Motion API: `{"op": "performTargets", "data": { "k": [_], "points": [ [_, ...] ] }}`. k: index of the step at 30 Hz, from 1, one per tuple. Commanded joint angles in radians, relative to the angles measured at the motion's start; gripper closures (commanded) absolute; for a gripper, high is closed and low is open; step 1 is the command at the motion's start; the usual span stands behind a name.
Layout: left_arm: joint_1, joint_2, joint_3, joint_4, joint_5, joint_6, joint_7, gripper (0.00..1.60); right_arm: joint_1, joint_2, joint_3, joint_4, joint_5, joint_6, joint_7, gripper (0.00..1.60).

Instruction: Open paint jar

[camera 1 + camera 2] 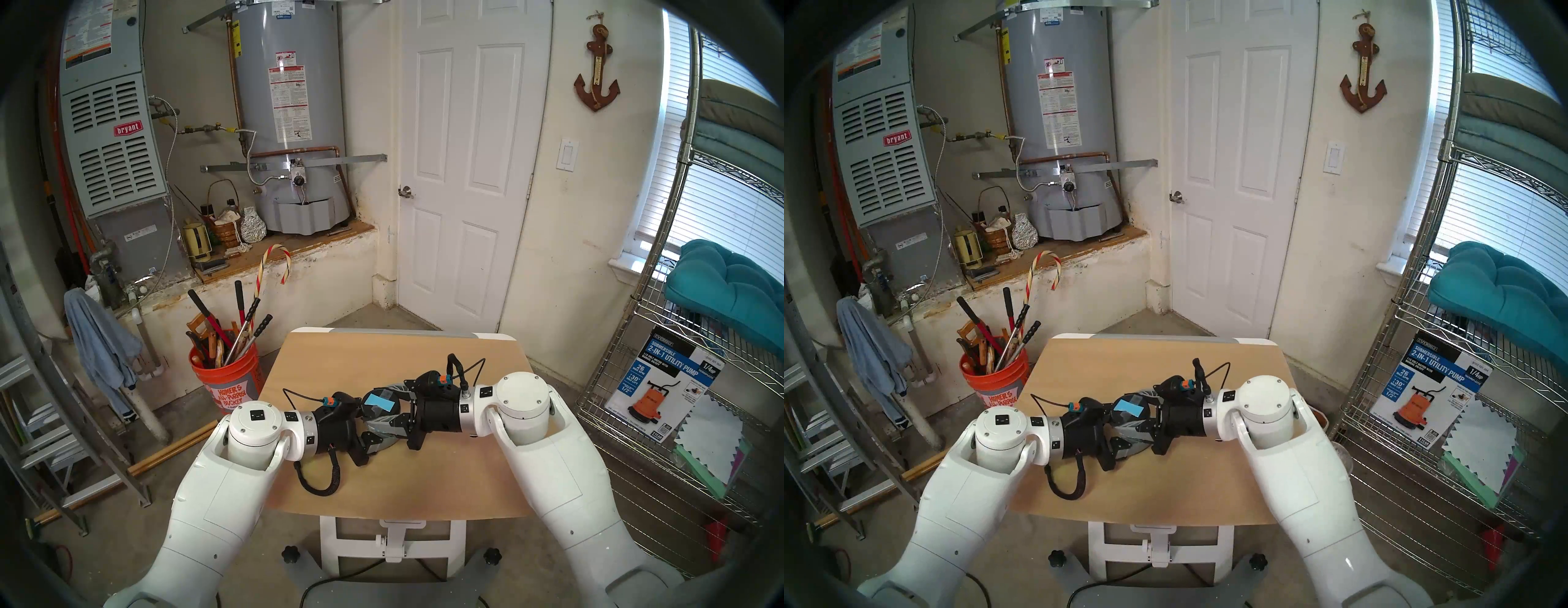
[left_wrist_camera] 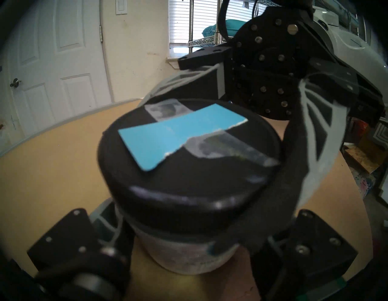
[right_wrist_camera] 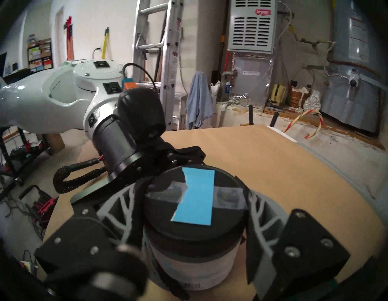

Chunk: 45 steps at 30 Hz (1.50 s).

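Paint jar (image 1: pixel 380 408) sits between my two grippers above the middle of the tan worktop (image 1: pixel 466 479), its black lid (image 2: pixel 189 168) up and a light-blue tape strip (image 3: pixel 196 200) stuck across the top. My left gripper (image 2: pixel 189 241) comes in from my left side and its fingers (image 2: pixel 109 222) are clenched on the jar's pale body below the lid. My right gripper (image 3: pixel 194 210) comes in from the opposite side, and its grey ribbed fingers (image 3: pixel 262 216) are pressed against the lid's rim on both sides, grasping the lid. Whether the jar's base rests on the worktop I cannot tell, since my fingers cover it. An orange bucket (image 1: pixel 227 382) of tools stands on the floor beyond the worktop's left edge.
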<state>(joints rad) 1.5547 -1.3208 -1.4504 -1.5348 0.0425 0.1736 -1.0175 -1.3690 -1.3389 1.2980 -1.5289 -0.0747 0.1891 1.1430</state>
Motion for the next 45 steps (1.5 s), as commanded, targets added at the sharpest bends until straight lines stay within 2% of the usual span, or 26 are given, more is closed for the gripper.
{"op": "performTargets", "data": {
  "k": [1, 5, 11, 17, 24, 35, 45],
  "points": [
    [-0.016, 0.001, 0.001, -0.032, -0.016, 0.004, -0.028, 1.6, 0.111, 0.026, -0.125, 0.095, 0.014, -0.041, 0.123, 1.6],
    [-0.01, 0.004, -0.001, -0.04, -0.015, 0.01, -0.039, 1.6, 0.154, 0.034, -0.163, 0.131, 0.024, -0.064, 0.157, 1.6],
    [-0.001, 0.01, -0.008, -0.053, -0.014, 0.022, -0.05, 1.6, 0.202, 0.023, -0.167, 0.205, 0.034, -0.104, 0.216, 1.6],
    [0.0, 0.01, -0.014, -0.055, -0.02, 0.024, -0.056, 1.6, 0.205, 0.033, -0.148, 0.234, 0.058, -0.125, 0.229, 1.6],
    [-0.038, 0.031, 0.013, -0.032, -0.013, 0.042, -0.111, 1.6, 0.208, 0.043, -0.163, 0.238, 0.068, -0.13, 0.268, 1.6],
    [-0.1, 0.054, 0.043, -0.035, 0.008, 0.063, -0.144, 1.6, 0.203, 0.049, -0.166, 0.232, 0.065, -0.138, 0.278, 1.6],
    [-0.153, 0.081, 0.085, -0.031, 0.023, 0.1, -0.211, 1.6, 0.203, 0.05, -0.178, 0.237, 0.062, -0.157, 0.296, 1.6]
  ]
}}
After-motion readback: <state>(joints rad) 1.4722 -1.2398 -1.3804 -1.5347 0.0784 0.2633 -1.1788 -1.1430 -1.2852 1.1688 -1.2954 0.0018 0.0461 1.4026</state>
